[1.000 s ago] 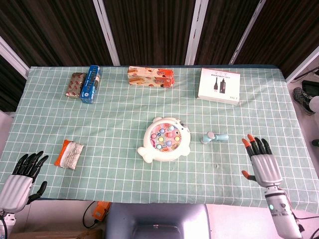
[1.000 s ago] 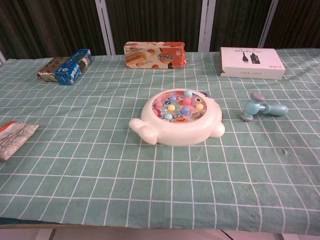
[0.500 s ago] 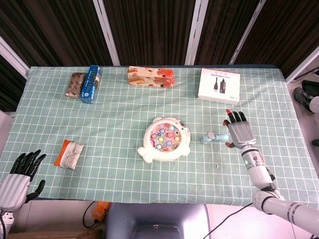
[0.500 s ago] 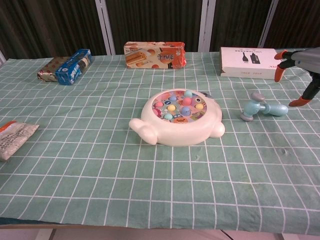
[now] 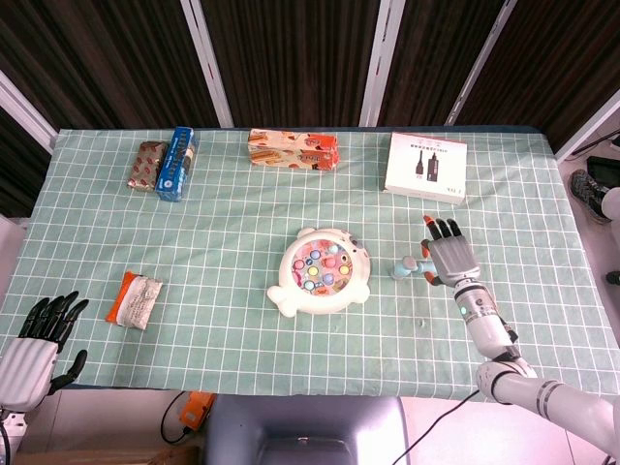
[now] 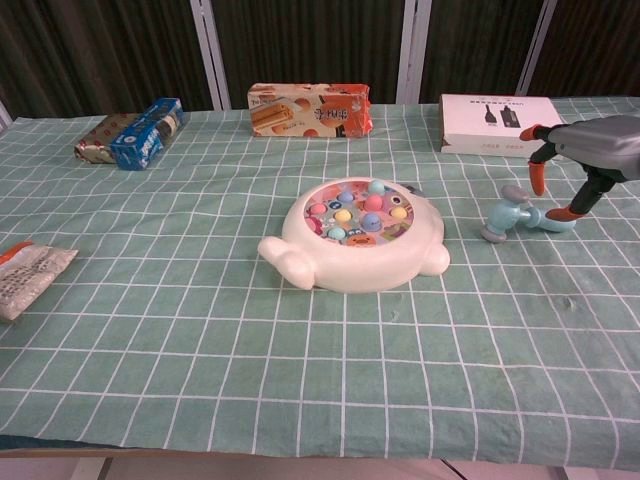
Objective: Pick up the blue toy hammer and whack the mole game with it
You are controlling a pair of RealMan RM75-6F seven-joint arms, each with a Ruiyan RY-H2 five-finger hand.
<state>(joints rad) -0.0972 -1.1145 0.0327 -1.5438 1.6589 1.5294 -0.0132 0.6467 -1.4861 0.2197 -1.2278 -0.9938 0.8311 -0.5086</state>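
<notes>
The right hand [image 5: 451, 260] is down at the blue toy hammer [image 6: 522, 216], fingers half-closed astride the handle and grasping nothing; the hammer lies on the tabletop [image 5: 223, 242] at the mole game's [image 5: 321, 271] three o'clock. Pickup and whacking remain. A white box [image 5: 426, 167] sits between one and two o'clock, clear of the path. The left hand [image 5: 39, 341] idles, released, at the tabletop's near-left edge.

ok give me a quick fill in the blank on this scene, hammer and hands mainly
1. The blue toy hammer lies on the table to the ____ of the mole game in the chest view.
2. The ____ hand is down, half-closed, at the hammer's handle.
3. The left hand holds ____.
4. The white box lies ____ the hammer in the head view.

Missing words: right; right; nothing; behind
</notes>
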